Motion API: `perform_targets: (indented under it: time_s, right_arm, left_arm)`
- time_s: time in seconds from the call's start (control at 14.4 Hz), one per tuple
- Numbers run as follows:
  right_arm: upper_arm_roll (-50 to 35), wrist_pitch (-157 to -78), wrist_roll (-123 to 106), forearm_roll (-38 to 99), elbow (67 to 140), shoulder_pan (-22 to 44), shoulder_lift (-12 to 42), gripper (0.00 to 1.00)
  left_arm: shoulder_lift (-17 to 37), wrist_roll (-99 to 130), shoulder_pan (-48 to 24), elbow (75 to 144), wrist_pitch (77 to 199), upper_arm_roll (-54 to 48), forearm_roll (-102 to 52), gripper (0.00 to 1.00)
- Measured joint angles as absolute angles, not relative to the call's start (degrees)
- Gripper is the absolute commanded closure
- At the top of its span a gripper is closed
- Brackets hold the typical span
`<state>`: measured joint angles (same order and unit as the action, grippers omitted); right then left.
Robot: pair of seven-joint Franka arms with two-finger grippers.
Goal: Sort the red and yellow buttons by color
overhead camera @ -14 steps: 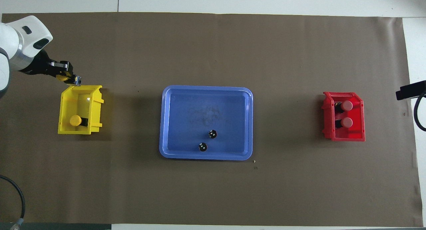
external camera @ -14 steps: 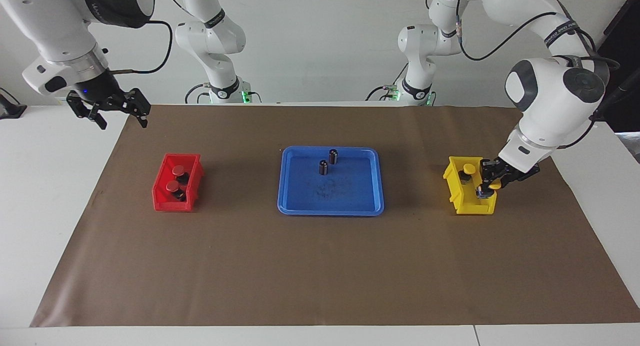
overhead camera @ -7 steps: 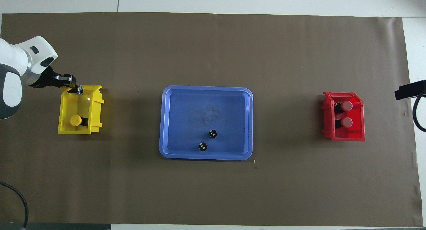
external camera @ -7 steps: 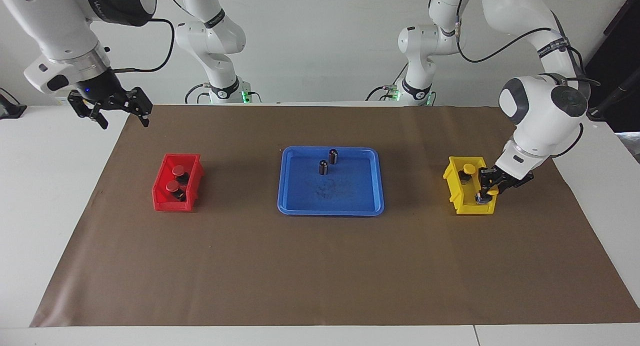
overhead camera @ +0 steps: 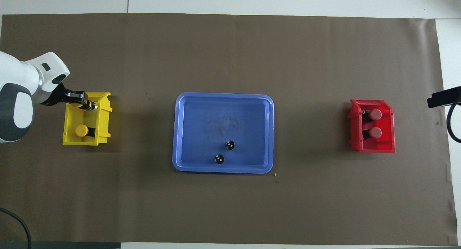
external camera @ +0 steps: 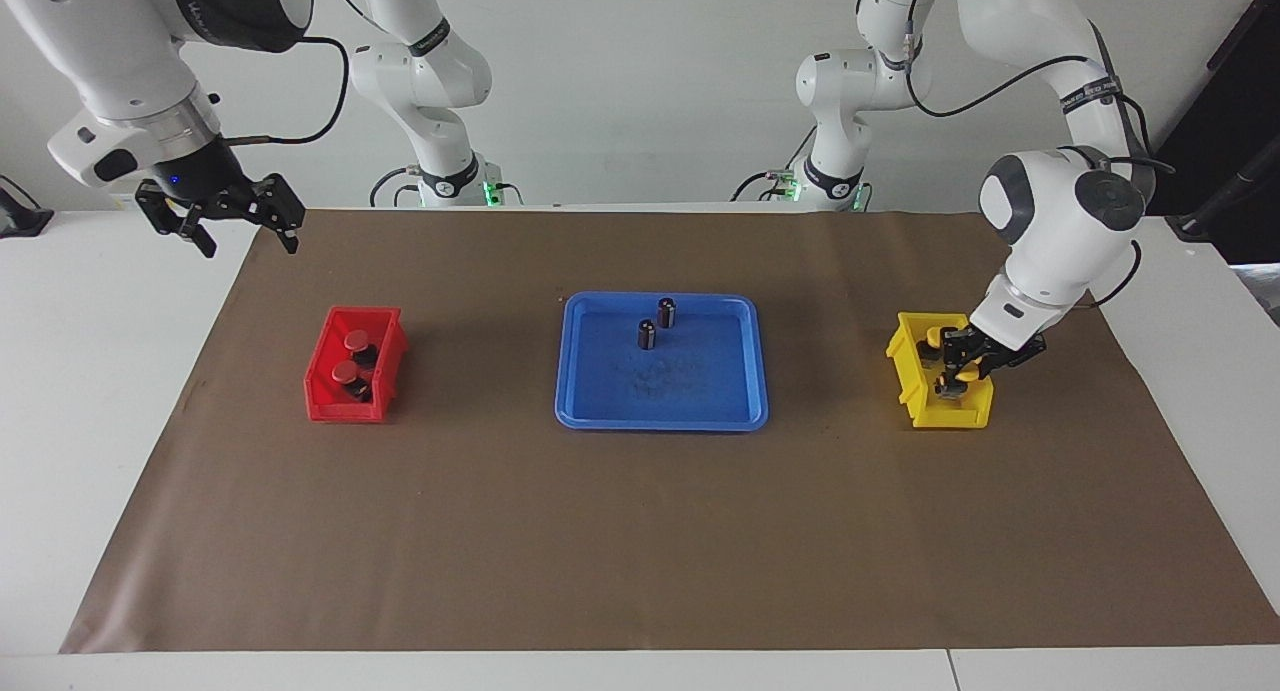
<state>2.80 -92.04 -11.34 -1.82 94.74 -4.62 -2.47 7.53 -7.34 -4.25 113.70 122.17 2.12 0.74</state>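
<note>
Final placement: left tool (external camera: 957, 373) closed on the last yellow button (external camera: 962, 380), at about the rim of the yellow bin (external camera: 906, 373), farther from the robots than its stored mate (overhead camera: 82, 130). Next: release. Right tool (external camera: 222, 214) waits open; red buttons (external camera: 351, 357) binned.

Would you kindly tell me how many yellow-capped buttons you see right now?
2. One yellow button sits in the yellow bin, at its end nearer the robots. The other yellow button is held by the left claw at about the rim of the same bin. None seems hidden.
</note>
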Motion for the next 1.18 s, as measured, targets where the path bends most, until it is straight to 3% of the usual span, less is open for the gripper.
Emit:
perform_targets:
  time_s: [0.14,0.21,0.28,0.35,0.49,0.69,0.76,0.83,0.9,1.18]
  right_arm:
    - [2.8,-92.0,-11.3,-1.8,94.7,-4.6,-2.5,0.0]
    - [2.8,-92.0,-11.3,-1.8,94.7,-4.6,-2.5,0.0]
    - [2.8,-92.0,-11.3,-1.8,94.7,-4.6,-2.5,0.0]
    - [2.8,-92.0,-11.3,-1.8,94.7,-4.6,-2.5,0.0]
    - [2.8,-92.0,-11.3,-1.8,94.7,-4.6,-2.5,0.0]
    - [2.8,-92.0,-11.3,-1.8,94.7,-4.6,-2.5,0.0]
    - [2.8,-92.0,-11.3,-1.8,94.7,-4.6,-2.5,0.0]
    - [2.8,-92.0,-11.3,-1.8,94.7,-4.6,-2.5,0.0]
    - [2.8,-92.0,-11.3,-1.8,94.7,-4.6,-2.5,0.0]
    - [2.8,-92.0,-11.3,-1.8,94.7,-4.6,-2.5,0.0]
  left_arm:
    - [7.5,-7.4,-4.2,115.7,125.0,2.1,0.7,0.97]
    - [7.6,-7.4,-4.2,117.0,126.9,2.1,0.7,0.85]
    - [7.6,-7.4,-4.2,118.3,128.5,2.1,0.7,0.59]
    - [7.6,-7.4,-4.2,119.2,129.5,2.1,0.7,0.41]
    - [7.8,-7.4,-4.2,119.7,130.0,2.1,0.7,0.31]
    - [7.7,-7.4,-4.2,118.2,128.9,2.2,0.7,0.29]
    - [7.7,-7.4,-4.2,116.5,126.9,2.2,0.7,0.19]
    - [7.6,-7.4,-4.2,114.0,123.9,2.2,0.7,0.06]
    - [7.6,-7.4,-4.2,110.7,120.1,2.1,0.7,0.0]
    - [7.6,-7.4,-4.6,94.5,101.7,1.4,0.7,0.0]
